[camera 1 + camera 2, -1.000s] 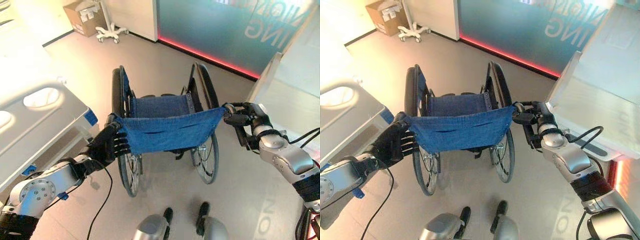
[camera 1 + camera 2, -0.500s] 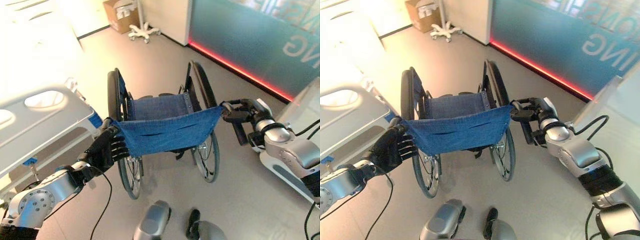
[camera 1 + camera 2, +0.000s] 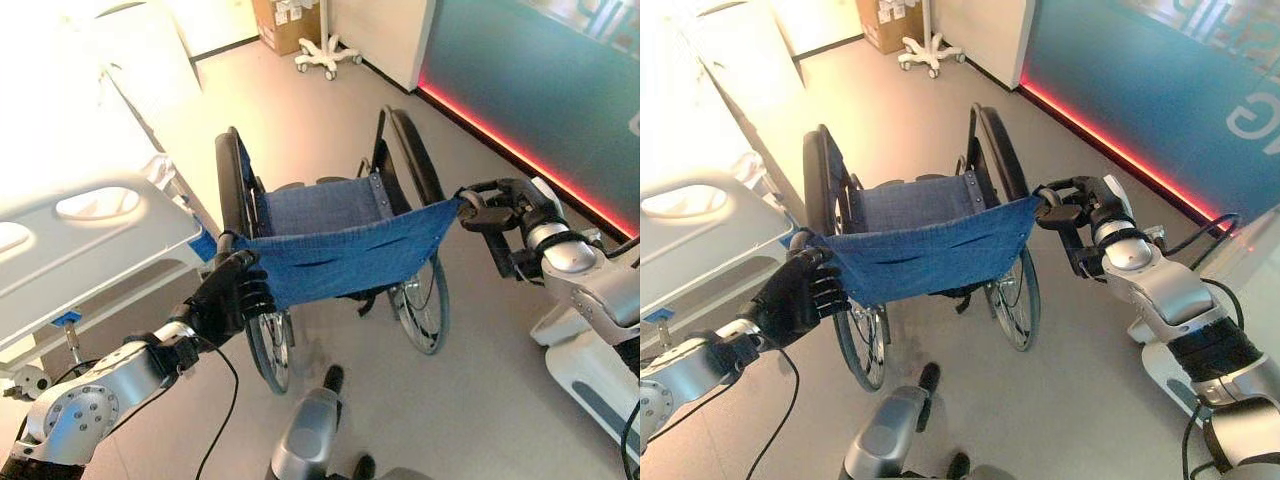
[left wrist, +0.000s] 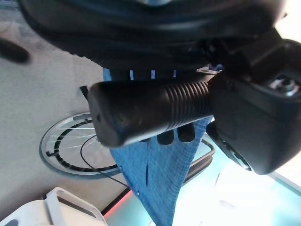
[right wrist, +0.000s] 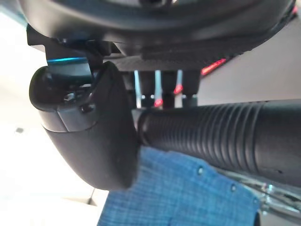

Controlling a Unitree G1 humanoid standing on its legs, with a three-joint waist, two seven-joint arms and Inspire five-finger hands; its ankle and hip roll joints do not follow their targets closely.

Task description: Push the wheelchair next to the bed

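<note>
The wheelchair (image 3: 330, 240) stood on the floor just beside the bed (image 3: 90, 240), left hand (image 3: 225, 295) and right hand (image 3: 500, 205) curled round its ribbed push handles, the correct hold for a free-rolling, probably heavy frame.

The grey floor (image 3: 330, 130) carries the wheelchair (image 3: 330, 240) at frame centre, the bed (image 3: 90, 230) at left, and, at the top edge, a cardboard box (image 3: 290, 20) beside a white wheeled stand base (image 3: 327, 55).
</note>
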